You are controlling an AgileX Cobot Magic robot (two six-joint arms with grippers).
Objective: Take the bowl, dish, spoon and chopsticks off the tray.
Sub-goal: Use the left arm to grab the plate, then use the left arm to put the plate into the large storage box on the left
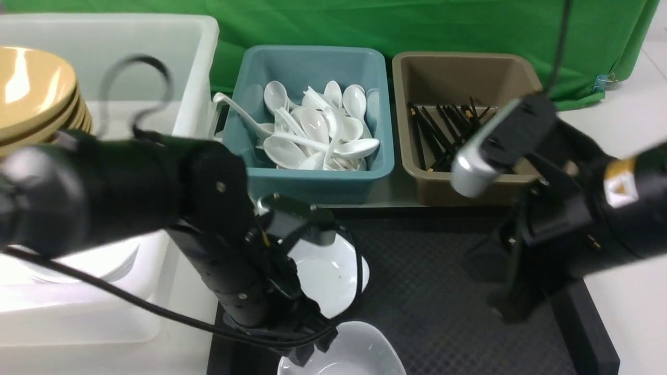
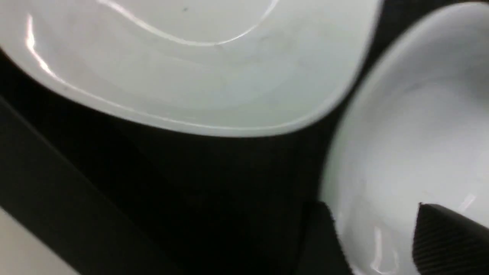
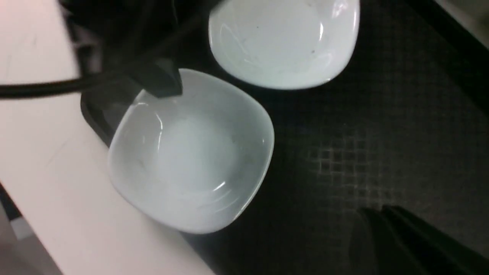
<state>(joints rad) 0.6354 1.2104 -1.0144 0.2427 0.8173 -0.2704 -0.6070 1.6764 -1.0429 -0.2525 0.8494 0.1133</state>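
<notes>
Left gripper [image 2: 370,206], unclenched astride the near white glossy squarish dish [image 3: 191,152]'s rim, should clamp and lift; right gripper [image 3: 374,210] clenched, empty.

The left arm [image 1: 104,192] is reaching in from the left and bending steeply down at the wrist. The left end effector [image 2: 376,233] is pointing downward with its jaws standing apart. The right arm [image 1: 615,208] is angling in from the right. The right end effector [image 3: 376,221] is raised, fingers pressing together and gripping nothing.
</notes>
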